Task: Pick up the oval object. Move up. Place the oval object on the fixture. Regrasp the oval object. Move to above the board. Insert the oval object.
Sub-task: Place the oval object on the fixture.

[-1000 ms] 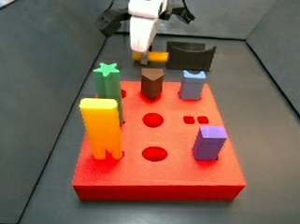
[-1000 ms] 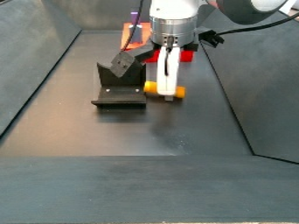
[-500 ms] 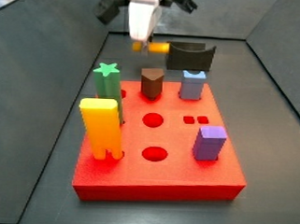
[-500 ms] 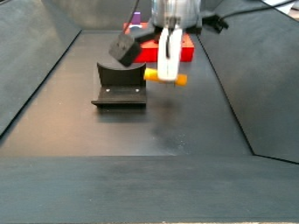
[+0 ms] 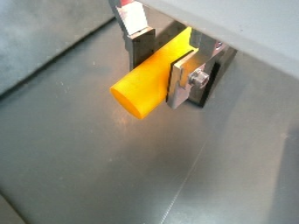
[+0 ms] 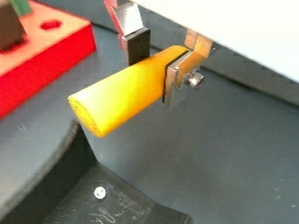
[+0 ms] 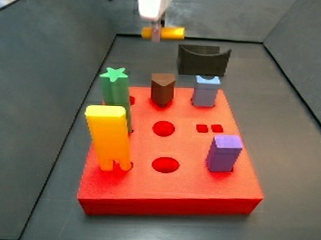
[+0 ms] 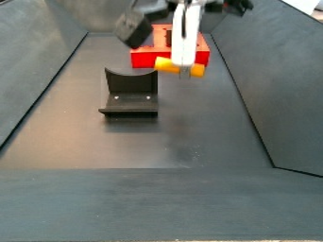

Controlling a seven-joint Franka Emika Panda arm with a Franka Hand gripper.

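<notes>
The gripper [image 5: 162,63] is clamped on the oval object [image 5: 149,77], a yellow-orange rounded bar. In both wrist views its flat silver fingers [image 6: 177,77] press against opposite sides of the bar near its middle, and the bar juts out sideways from between them at both ends.

In a side view the gripper [image 8: 187,59] hangs in the air, well above the dark floor, with the oval object [image 8: 176,62] held level between the fingers. Below and to one side of it stands the fixture [image 8: 127,95], a dark bracket on a base plate, apart from the held piece. Behind the gripper in this view sits the red board [image 8: 153,53].

In a side view from the opposite end, the gripper [image 7: 152,30] is at the far end of the enclosure, high above the floor, holding the oval object [image 7: 166,33]. The fixture [image 7: 203,61] stands just below it, and the red board [image 7: 174,183] lies nearer the camera, carrying a green star piece [image 7: 115,86], a brown piece [image 7: 162,89], a blue piece [image 7: 206,91], a purple block [image 7: 226,152] and a tall yellow-orange piece [image 7: 109,136].
</notes>
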